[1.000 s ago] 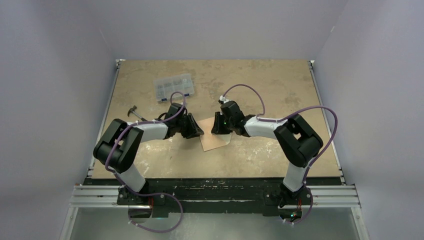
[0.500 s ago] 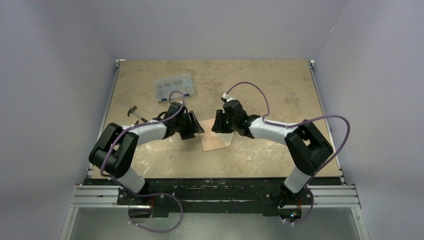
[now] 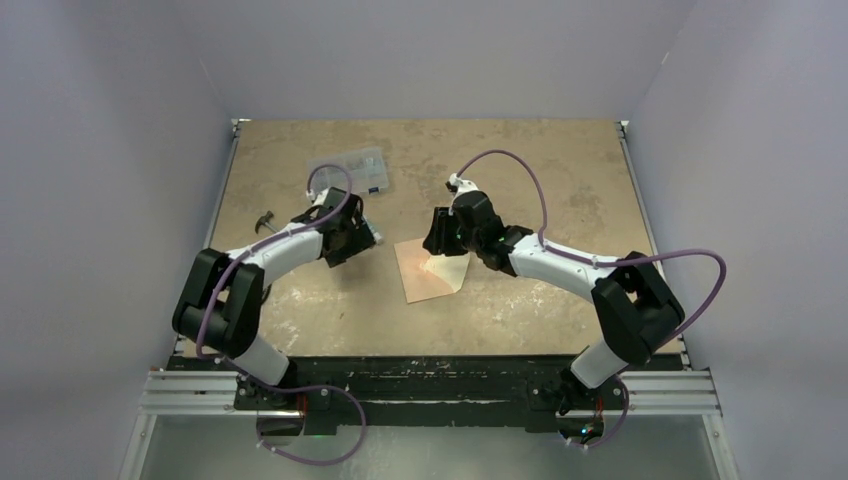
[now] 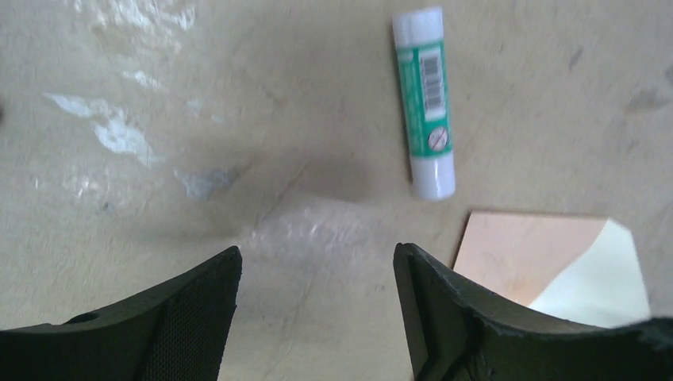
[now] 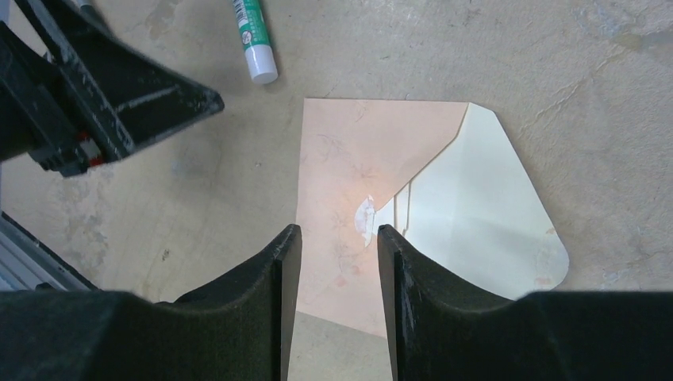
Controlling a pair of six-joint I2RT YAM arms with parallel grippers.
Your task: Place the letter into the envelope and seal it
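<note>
- the envelope lies flat on the table with its pointed flap open and the paler cream inner face up. in the right wrist view, the pink body is on the left and the flap spreads to the right.
- your right tool hangs directly over the envelope, jaws a narrow gap apart with nothing gripped. its tips do not touch the paper.
- a glue stick, white with a green label, lies just beside one corner of the envelope without touching it.
- your left tool is off the envelope on the glue stick's side, jaws wide and holding nothing.
- a clear compartment box sits well apart from the envelope, beyond the left tool.
</note>
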